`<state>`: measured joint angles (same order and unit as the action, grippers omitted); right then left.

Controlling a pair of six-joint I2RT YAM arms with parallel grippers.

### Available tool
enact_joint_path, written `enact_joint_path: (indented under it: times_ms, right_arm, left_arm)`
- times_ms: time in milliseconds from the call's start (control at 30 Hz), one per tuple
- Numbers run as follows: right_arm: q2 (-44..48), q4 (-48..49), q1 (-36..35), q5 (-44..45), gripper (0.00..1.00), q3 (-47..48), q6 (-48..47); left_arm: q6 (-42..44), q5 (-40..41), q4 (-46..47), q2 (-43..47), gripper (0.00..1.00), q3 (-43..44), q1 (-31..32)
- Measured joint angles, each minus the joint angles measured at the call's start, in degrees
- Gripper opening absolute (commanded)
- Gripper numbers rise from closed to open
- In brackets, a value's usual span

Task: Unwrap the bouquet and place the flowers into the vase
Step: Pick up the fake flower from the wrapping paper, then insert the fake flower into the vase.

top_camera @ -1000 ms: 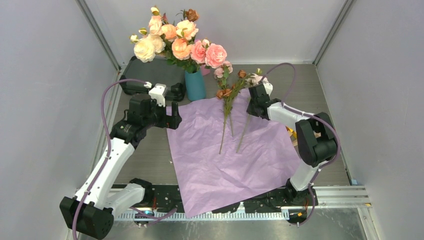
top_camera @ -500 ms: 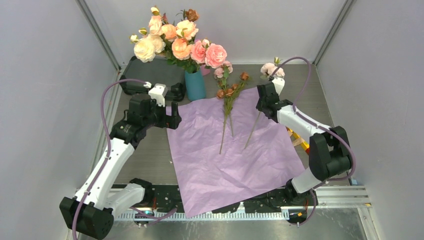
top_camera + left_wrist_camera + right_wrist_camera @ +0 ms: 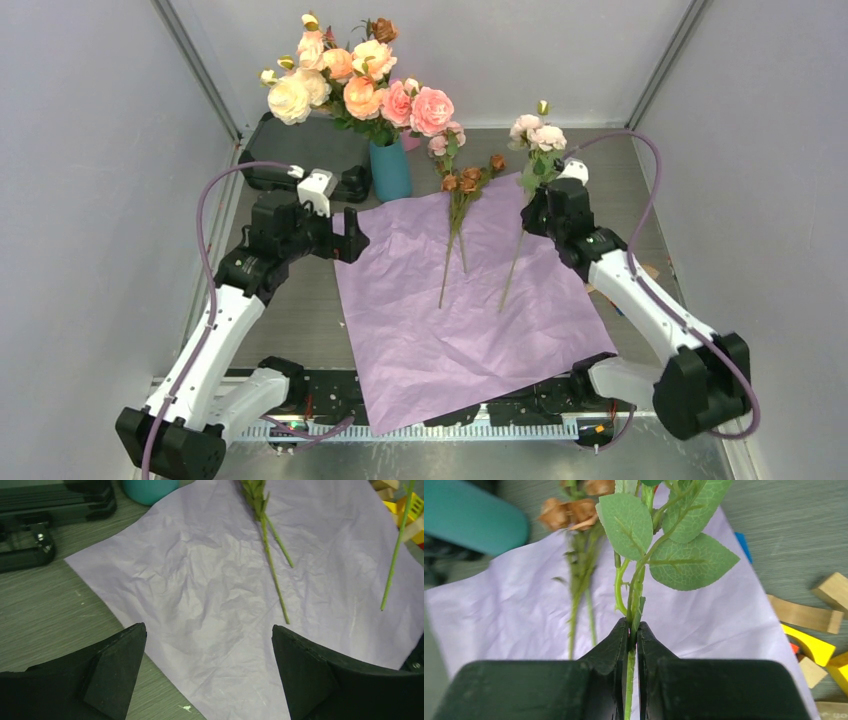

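Wrap is off: the paper [image 3: 460,310] lies flat, your right gripper [image 3: 634,630] is clenched on one pink stem [image 3: 537,135] lifted above it, the other stems [image 3: 455,215] lie on the sheet, your left gripper [image 3: 207,630] gapes empty, and many flowers are already in the vase [image 3: 390,172].

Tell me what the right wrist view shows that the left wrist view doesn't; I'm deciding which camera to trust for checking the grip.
Only the right wrist view: the right gripper shut on the held stem, its green leaves just above the fingers, and the brown roses. Only the left wrist view: the left gripper open and empty, the black case, and the held stem's free lower end. Both: the purple paper, the teal vase, the lying stems and the coloured blocks.
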<state>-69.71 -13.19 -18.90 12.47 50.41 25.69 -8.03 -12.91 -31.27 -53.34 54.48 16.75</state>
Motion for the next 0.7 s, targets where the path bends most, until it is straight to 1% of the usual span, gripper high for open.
enact_joint_path:
  times_ms: [33,67,167,267,367,500,600,700]
  right_arm:
    - [2.7,0.2,-0.2,-2.2,0.00,-1.2,-0.1]
    - [4.8,0.2,-0.5,-3.5,0.00,-1.9,-0.2]
    - [12.7,0.2,-2.8,-8.1,0.00,-3.5,-0.3]
    - [19.3,0.9,-5.6,-11.6,0.00,-3.6,-0.4]
    - [24.3,2.8,-8.7,-14.8,0.00,-3.4,-0.4]
    - [25.7,4.6,-13.3,-16.8,0.00,-1.5,-1.2]
    - [24.7,6.0,-16.3,-18.3,0.00,0.4,-2.1]
    - [23.0,7.7,-19.0,-20.1,0.00,2.8,-3.2]
  left_arm:
    - [-0.1,-1.4,0.5,0.2,0.95,-0.3,0.0]
    - [-0.3,-3.3,1.3,0.4,0.94,-0.6,0.1]
    - [-2.4,-8.5,4.1,0.9,0.93,-1.6,0.7]
    - [-7.8,-13.3,9.9,1.5,0.93,-3.5,2.6]
    - [-14.4,-15.3,16.9,2.3,0.94,-5.9,6.3]
    - [-23.3,-15.3,26.8,2.6,0.95,-7.2,13.7]
    - [-29.1,-14.8,34.4,2.4,0.96,-7.1,17.7]
    - [-33.9,-14.6,41.5,1.2,0.98,-6.8,19.9]
